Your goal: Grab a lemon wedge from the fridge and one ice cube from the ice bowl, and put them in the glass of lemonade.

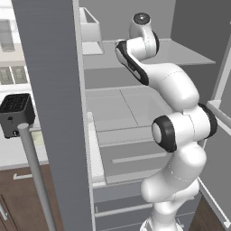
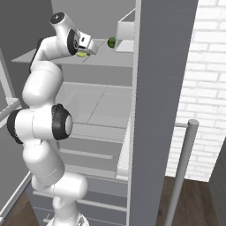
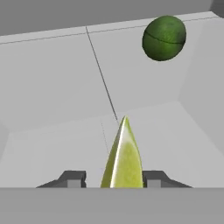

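Observation:
The lemon wedge (image 3: 124, 162), pale yellow-green with its point up, stands on a pale grey upper shelf (image 2: 101, 59) of the open fridge (image 1: 49, 90). My gripper (image 3: 113, 177) reaches in over that shelf with a finger on either side of the wedge. The right finger (image 3: 155, 178) is against the wedge, and a narrow gap shows between the left finger (image 3: 73, 178) and it. In the right base view the gripper (image 2: 84, 53) hangs at the end of the bent arm, with the wedge (image 2: 82, 54) a yellow-green speck under it.
A dark green round fruit (image 3: 164, 38) lies further back on the same shelf, next to a white bin (image 2: 126, 31). The open fridge doors (image 2: 163, 88) flank the arm, bar handles (image 1: 36, 176) outward. A black toaster (image 1: 16, 113) stands on the counter at left.

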Available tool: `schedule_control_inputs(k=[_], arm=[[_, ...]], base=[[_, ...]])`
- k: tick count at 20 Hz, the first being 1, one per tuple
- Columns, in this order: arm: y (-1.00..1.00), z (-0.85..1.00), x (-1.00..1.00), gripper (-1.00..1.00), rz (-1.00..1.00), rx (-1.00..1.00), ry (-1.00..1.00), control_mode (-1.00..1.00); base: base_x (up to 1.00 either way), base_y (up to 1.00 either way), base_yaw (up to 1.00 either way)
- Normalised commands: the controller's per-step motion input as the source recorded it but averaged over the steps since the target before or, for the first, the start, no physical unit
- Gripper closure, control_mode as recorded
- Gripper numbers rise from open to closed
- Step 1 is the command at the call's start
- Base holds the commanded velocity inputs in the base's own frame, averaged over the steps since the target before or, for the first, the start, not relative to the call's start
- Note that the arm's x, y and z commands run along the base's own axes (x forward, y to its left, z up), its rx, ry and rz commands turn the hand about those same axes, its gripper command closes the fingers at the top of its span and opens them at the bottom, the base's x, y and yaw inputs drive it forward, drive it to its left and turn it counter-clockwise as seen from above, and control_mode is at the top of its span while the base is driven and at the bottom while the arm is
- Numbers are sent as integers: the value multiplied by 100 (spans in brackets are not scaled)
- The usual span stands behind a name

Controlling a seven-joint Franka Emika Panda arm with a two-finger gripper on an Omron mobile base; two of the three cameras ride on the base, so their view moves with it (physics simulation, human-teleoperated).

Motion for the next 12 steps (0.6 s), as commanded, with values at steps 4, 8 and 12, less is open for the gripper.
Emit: schedule_control_inputs(k=[4,8,12], arm=[[0,0,-2,100,0,0,0,-100],[0,-4,-8,100,0,0,1,-100],[0,-1,-36,100,0,0,0,-100]], base=[[0,0,0],[0,0,0],[0,0,0]])
